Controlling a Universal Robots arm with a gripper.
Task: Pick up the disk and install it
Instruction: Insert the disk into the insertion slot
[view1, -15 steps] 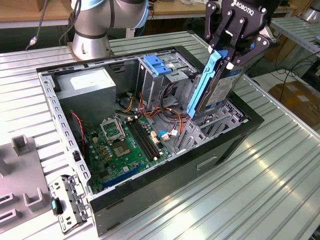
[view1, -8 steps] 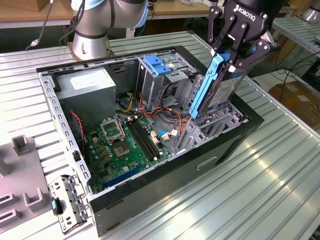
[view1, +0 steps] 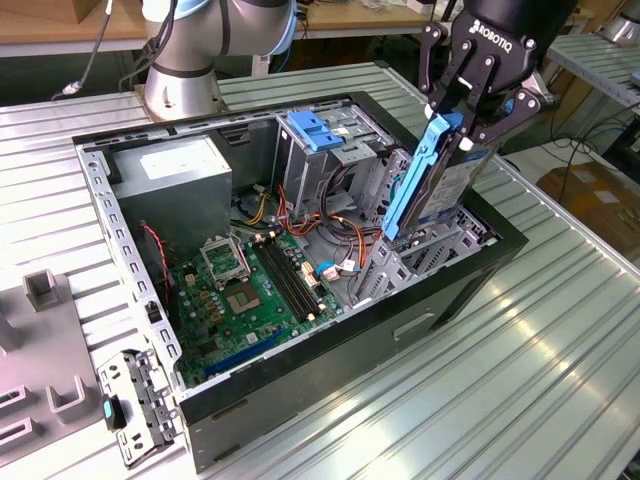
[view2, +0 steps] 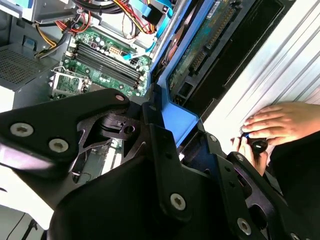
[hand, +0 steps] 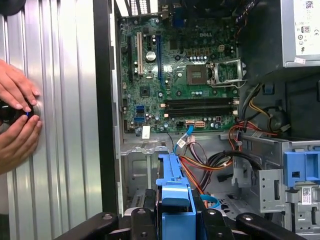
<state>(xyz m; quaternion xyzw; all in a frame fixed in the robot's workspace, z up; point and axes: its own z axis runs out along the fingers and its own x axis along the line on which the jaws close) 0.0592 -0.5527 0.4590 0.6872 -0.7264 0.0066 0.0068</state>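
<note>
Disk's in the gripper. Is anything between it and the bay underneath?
Nothing visible. The gripper holds the disk tilted, its lower end at the bay. The orange cables seem to lie beside it, not under it.

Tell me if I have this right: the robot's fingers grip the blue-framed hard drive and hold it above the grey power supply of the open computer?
Not quite. In the exterior view the fingers grip the blue-framed hard drive, but hold it above the drive bay of the open computer; the grey power supply sits at the far corner, toward that view's left.
</note>
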